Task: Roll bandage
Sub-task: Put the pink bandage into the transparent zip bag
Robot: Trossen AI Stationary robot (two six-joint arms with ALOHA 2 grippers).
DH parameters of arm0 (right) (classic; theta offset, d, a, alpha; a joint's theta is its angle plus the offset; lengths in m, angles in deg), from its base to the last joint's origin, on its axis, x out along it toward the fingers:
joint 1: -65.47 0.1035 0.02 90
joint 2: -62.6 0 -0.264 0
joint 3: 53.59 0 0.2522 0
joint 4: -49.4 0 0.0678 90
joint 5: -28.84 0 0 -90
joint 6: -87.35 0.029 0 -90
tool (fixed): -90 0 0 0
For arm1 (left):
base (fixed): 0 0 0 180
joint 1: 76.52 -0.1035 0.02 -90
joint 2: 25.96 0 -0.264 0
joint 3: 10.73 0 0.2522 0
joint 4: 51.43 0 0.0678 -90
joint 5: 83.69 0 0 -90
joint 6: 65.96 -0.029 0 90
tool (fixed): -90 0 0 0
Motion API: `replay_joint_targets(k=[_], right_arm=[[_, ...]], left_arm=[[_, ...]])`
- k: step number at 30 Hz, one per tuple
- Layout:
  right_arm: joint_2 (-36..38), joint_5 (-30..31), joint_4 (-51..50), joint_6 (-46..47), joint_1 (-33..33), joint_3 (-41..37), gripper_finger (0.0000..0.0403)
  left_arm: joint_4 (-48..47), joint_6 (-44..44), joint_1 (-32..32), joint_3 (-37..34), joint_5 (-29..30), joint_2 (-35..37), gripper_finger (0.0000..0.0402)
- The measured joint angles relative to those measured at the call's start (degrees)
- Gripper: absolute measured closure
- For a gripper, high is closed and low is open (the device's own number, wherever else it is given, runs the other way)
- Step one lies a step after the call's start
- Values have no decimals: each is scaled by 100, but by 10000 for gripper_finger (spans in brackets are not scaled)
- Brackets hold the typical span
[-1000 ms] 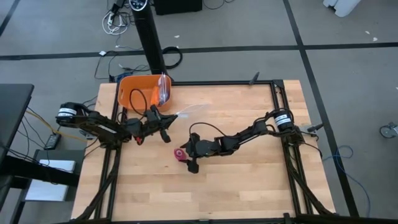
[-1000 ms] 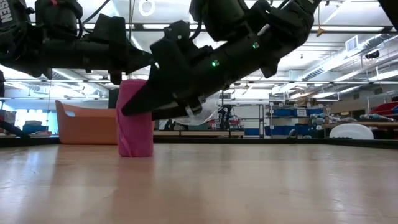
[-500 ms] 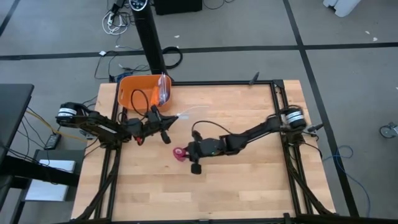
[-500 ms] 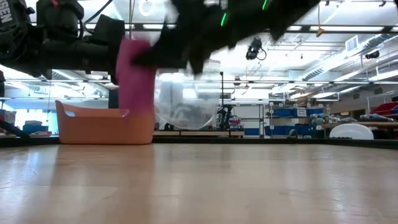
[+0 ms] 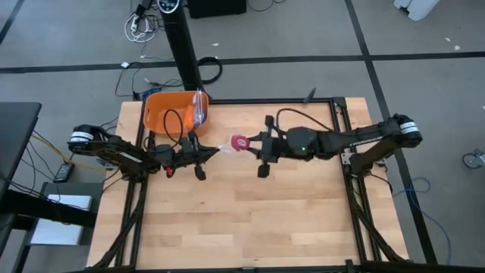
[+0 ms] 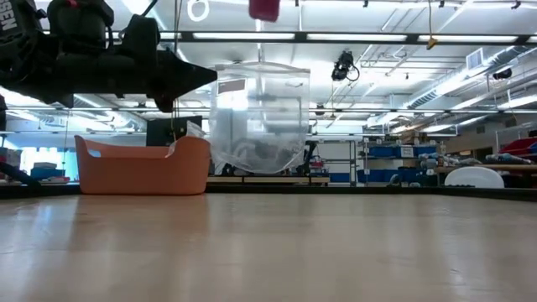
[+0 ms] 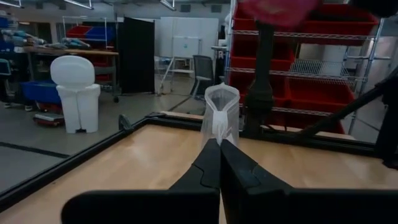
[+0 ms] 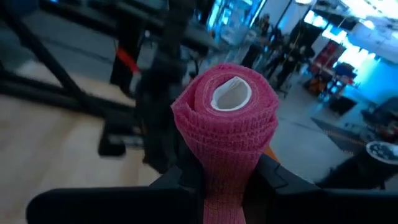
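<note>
Wooden table (image 5: 250,212) before your shelved workshop: right gripper (image 5: 250,143) pinches the rolled bandage (image 5: 239,142) aloft; left gripper (image 5: 208,154), fingers pressed together, nips the plastic bag (image 6: 258,117).

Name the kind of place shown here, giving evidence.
Probably a robotics lab or workshop: red plastic storage bins on metal shelving, a black-framed wooden work table, and cables on the grey floor.
</note>
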Motion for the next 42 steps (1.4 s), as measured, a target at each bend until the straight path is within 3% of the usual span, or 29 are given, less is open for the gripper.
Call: replay_joint_targets(k=[11, 26, 42], right_arm=[[-625, 19, -334, -307, -421, -9, 341], [-727, -201, -1049, 8, -673, -7, 342], [-727, -1763, -1511, 398, -1031, -7, 342]], left_arm=[[-26, -13, 2, 127, -129, -4, 401], [46, -16, 7, 129, -130, -4, 401], [-49, -52, 11, 496, -753, -4, 401]])
